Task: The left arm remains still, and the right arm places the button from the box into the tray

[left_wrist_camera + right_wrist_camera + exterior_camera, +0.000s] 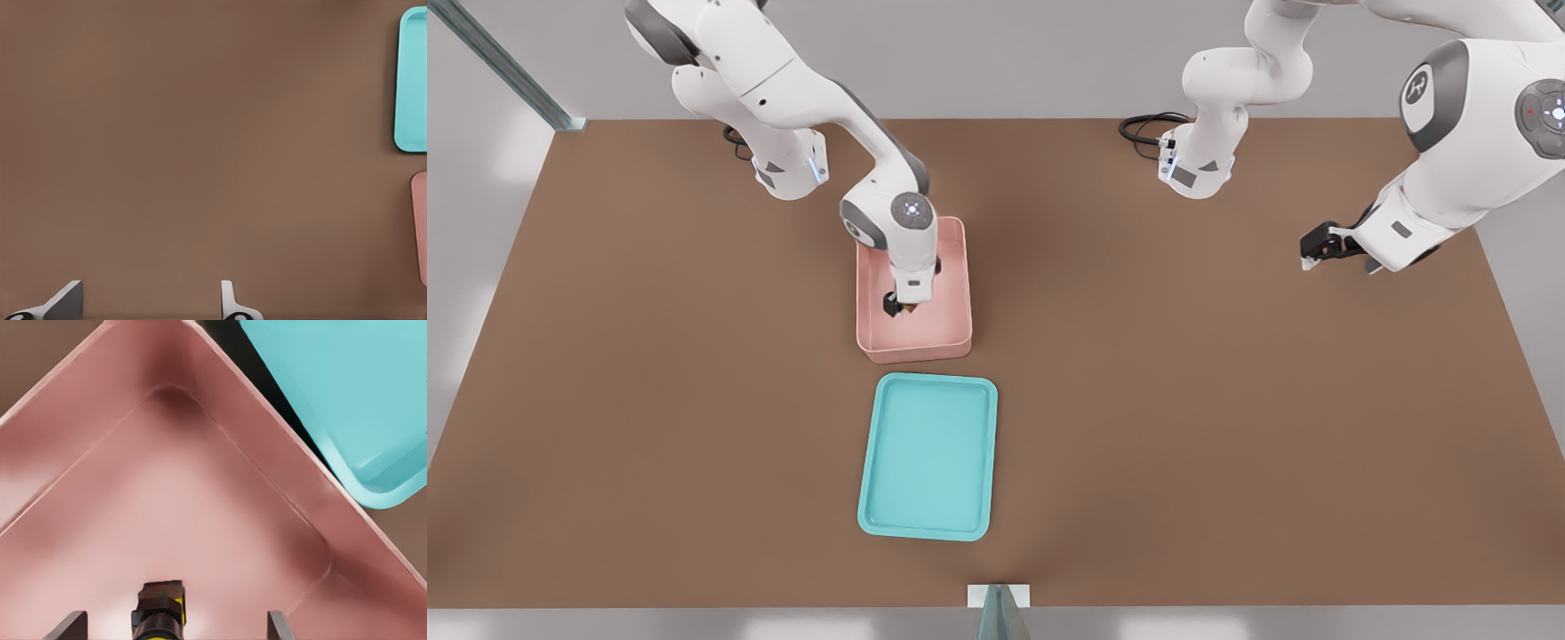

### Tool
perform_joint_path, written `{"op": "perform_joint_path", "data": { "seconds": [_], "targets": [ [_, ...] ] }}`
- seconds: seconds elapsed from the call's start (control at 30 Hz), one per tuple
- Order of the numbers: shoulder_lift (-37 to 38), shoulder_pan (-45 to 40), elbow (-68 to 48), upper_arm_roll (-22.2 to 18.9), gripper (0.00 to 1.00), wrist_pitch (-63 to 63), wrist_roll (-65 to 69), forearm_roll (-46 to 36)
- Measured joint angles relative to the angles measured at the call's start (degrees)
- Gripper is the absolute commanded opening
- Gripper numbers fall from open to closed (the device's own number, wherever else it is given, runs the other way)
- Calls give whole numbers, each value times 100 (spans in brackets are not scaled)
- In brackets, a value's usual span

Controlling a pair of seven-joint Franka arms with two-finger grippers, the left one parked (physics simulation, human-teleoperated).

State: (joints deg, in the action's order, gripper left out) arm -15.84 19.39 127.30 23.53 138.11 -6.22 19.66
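Now, table (1227,427): broad brown top — wide bare room around the tray.
Tray (929,456): teal, just beside the box's near edge.
Box (959,302): pink, walled.
Gripper (175,628): inside the box, fingers spread wide, gripping nothing.
Button (160,613): on the box floor — between the fingers.

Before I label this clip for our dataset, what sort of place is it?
Probably a simulated robot workcell: a bare brown table carrying only a pink box and teal tray. The gripper is down in the box, fingers open around the button.
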Motion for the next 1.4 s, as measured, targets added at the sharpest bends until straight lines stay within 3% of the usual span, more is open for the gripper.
{"op": "perform_joint_path", "data": {
  "seconds": [0.27, 0.93, 1.0, 1.13, 1.23, 1.3, 1.4],
  "targets": [
    [178, -184, 543, -8, 100, 982, -275, 209],
    [-75, -306, 1121, -79, 100, 1745, -596, 842],
    [-111, -306, 1123, -79, 88, 1762, -612, 870],
    [-167, -311, 1144, -86, 88, 1781, -638, 895],
    [-198, -314, 1164, -87, 79, 1788, -654, 901],
    [-213, -329, 1172, -87, 58, 1792, -662, 904],
    [-220, -368, 1179, -86, 46, 1796, -661, 898]
  ]
}}
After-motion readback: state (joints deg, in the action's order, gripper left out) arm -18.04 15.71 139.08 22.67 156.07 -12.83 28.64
